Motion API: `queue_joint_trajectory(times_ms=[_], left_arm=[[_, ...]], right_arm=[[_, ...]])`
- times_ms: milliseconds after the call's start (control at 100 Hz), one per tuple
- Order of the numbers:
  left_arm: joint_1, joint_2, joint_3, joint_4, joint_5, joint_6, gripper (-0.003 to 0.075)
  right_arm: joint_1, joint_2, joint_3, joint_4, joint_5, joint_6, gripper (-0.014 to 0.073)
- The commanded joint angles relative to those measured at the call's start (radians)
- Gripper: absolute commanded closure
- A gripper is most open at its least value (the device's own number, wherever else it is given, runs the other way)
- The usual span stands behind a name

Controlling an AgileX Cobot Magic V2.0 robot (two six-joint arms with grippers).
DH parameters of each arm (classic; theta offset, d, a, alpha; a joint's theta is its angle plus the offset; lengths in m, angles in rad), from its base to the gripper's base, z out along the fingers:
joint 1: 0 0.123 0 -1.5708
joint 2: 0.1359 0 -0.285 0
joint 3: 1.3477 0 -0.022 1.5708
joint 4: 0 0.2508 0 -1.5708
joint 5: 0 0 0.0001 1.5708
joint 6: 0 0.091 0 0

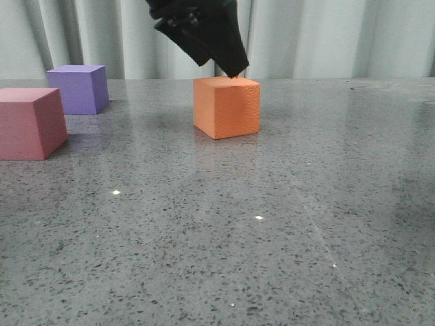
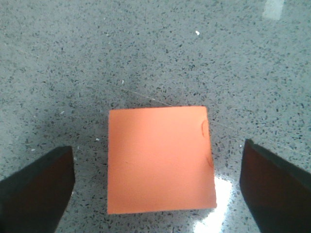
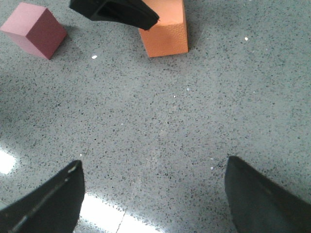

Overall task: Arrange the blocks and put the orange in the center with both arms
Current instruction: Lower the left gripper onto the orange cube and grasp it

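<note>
The orange cube [image 1: 228,109] rests on the table near the middle, well right of the other two blocks. My left gripper [image 1: 232,68] hangs just above its top, open; in the left wrist view the cube [image 2: 160,160] lies between the spread fingers [image 2: 39,189] with table showing on both sides. The pink cube [image 1: 27,122] stands at the near left and the purple cube [image 1: 80,88] just behind it, a small gap between them. My right gripper [image 3: 154,162] is open over bare table, with the orange cube [image 3: 167,34], pink cube [image 3: 34,29] and left gripper [image 3: 116,12] beyond it.
The table [image 1: 272,224] is grey speckled stone with bright light reflections [image 3: 102,213]. A pale pleated curtain [image 1: 326,34] closes off the far edge. The right arm does not show in the front view.
</note>
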Motion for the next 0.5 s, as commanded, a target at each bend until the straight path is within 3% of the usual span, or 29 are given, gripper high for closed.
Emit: queue_joint_trajectory(times_ms=[0,490], left_arm=[[-0.008,-0.038,-0.035,-0.046,-0.044,-0.004,0.006],[-0.008,0.025,-0.035,-0.057,-0.067,-0.005,0.006]], right_arm=[[-0.001,-0.012,-0.024,0.008,-0.066,-0.009,0.0002],[-0.001,-0.012,-0.024,0.008,-0.071,-0.009,0.0002]])
